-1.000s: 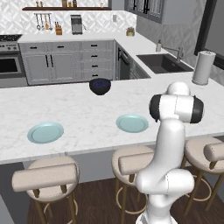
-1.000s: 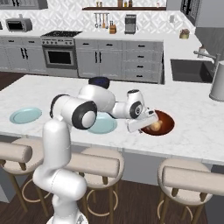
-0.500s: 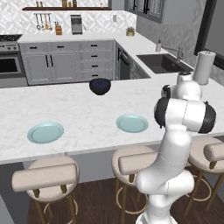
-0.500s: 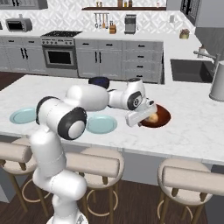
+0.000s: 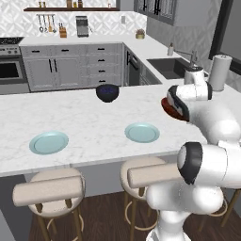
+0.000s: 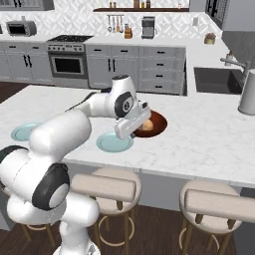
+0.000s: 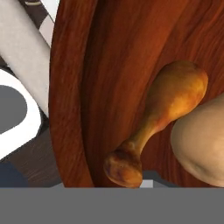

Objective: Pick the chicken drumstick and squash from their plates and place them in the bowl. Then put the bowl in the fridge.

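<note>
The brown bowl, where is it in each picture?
Left base view: bowl at middle right, partly behind the white arm.
Right base view: bowl at centre, beside the gripper.
Hand view: bowl very close, holding the drumstick.
Shared landmark: nearer plate.

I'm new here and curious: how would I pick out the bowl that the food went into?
On the white marble island, look beside the arm's hand. The bowl is wide, shallow and reddish-brown, holding a drumstick and squash, unlike the small dark navy bowl farther back.
</note>
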